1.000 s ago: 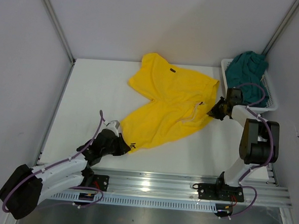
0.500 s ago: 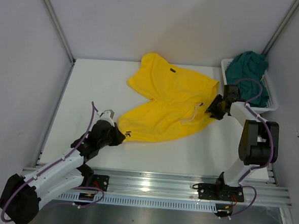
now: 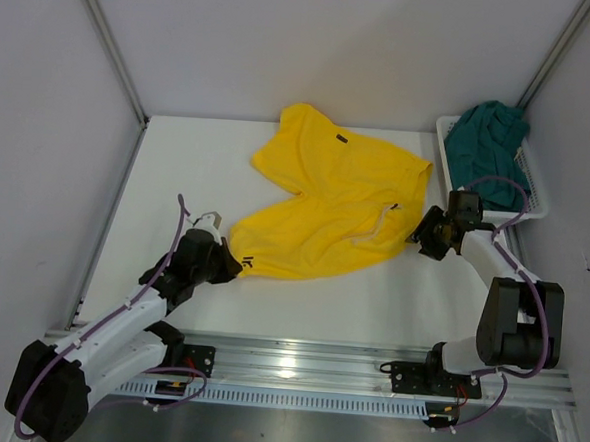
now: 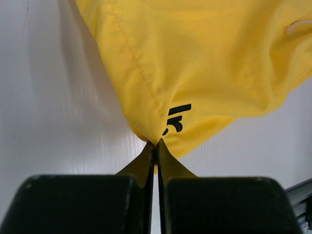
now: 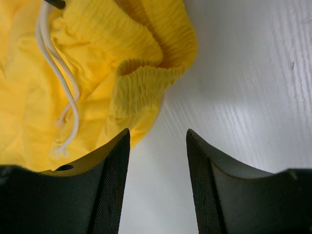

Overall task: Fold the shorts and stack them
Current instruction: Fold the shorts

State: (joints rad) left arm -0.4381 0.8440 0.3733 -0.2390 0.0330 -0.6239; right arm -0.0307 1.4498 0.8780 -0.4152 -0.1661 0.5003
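My left hand is clenched tight on the yellow shorts, pinching a corner of one leg hem between the closed fingertips. In the left wrist view the cloth gathers into a point right where my left hand nips it, and the small dark logo sits just above that pinch. The shorts lie spread across the middle of the white counter, the other leg reaching toward the far edge.

My right hand is released, its fingers spread apart with nothing between them. It sits just beside the elastic waistband at the right end of the yellow shorts. From the right wrist view, the ruffled band lies close by one finger of my right hand; whether it touches, I cannot quite tell. The white drawstring trails over the cloth nearby.

The teal shorts lie bunched in the white basket at the far right corner.
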